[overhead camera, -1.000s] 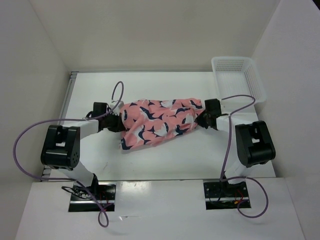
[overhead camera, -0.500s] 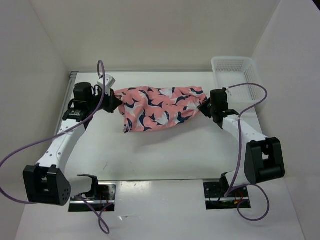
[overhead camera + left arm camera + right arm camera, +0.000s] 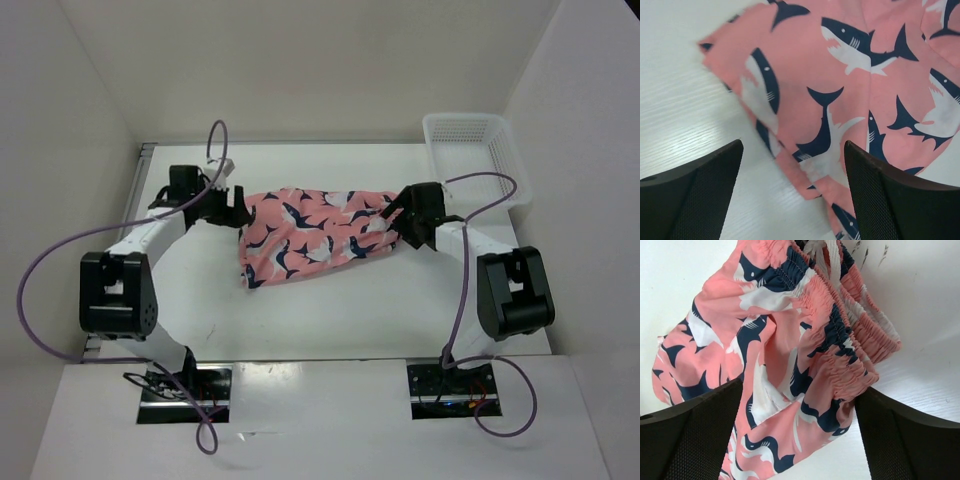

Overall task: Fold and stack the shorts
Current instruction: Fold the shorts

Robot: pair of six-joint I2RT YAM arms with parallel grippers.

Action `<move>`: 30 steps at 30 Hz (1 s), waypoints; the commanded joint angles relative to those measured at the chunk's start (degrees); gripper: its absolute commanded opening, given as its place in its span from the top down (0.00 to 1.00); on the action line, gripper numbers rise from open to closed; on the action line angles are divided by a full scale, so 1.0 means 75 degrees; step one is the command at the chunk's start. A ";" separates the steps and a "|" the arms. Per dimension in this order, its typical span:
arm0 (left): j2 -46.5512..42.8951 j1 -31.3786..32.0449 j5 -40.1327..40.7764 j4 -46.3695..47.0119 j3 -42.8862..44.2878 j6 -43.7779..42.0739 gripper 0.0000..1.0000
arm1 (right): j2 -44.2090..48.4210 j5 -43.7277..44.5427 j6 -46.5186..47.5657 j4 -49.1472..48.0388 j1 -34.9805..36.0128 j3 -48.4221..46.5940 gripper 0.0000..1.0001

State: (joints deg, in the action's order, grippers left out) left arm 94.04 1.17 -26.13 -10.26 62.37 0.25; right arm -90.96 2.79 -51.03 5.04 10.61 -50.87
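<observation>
The salmon-pink shorts (image 3: 315,235) with navy-and-white sharks lie bunched across the middle of the table, waistband to the right. My left gripper (image 3: 232,208) stands open at their left end. In the left wrist view its fingers (image 3: 900,200) are spread wide above the hem edge of the shorts (image 3: 840,90), and nothing is pinched. My right gripper (image 3: 402,216) is open at the right end. Its fingers (image 3: 690,440) straddle the gathered elastic waistband (image 3: 840,325), and a white drawstring (image 3: 832,260) shows at the top.
A white mesh basket (image 3: 475,150) stands at the back right corner of the white table (image 3: 330,310). White walls close in the back and both sides. Purple cables loop from both arms.
Both grippers were shut on the ends of the shorts, holding them stretched. Both have now opened and let go, and the shorts have settled on the table slightly nearer.
</observation>
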 commanded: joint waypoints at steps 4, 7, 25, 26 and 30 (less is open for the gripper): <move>-0.1859 -0.0343 0.0191 -0.0061 -0.0660 -0.0034 0.16 | 0.0770 0.0121 0.0088 -0.0110 -0.0009 -0.0003 0.00; -0.2436 -0.0239 -0.0276 0.0031 -0.1282 -0.0034 0.35 | 0.1297 0.0319 0.0088 -0.0028 -0.0009 0.0197 0.00; -0.0187 0.1215 -0.0103 0.0653 -0.1225 -0.0034 0.68 | 0.1230 0.0180 0.0299 0.0384 -0.0558 0.0501 0.05; -0.0187 0.1215 -0.0032 0.0653 -0.1319 -0.0034 0.66 | 0.1090 0.0086 0.0230 0.0186 -0.0559 0.0583 0.05; 0.0047 0.1215 -0.0032 0.0724 -0.1320 -0.0034 0.65 | 0.0469 -0.0195 0.0147 -0.0272 -0.0641 0.0759 0.08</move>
State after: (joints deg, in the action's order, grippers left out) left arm 93.69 10.13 -25.78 -7.18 52.38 0.32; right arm -84.84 3.49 -49.45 7.22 6.02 -46.02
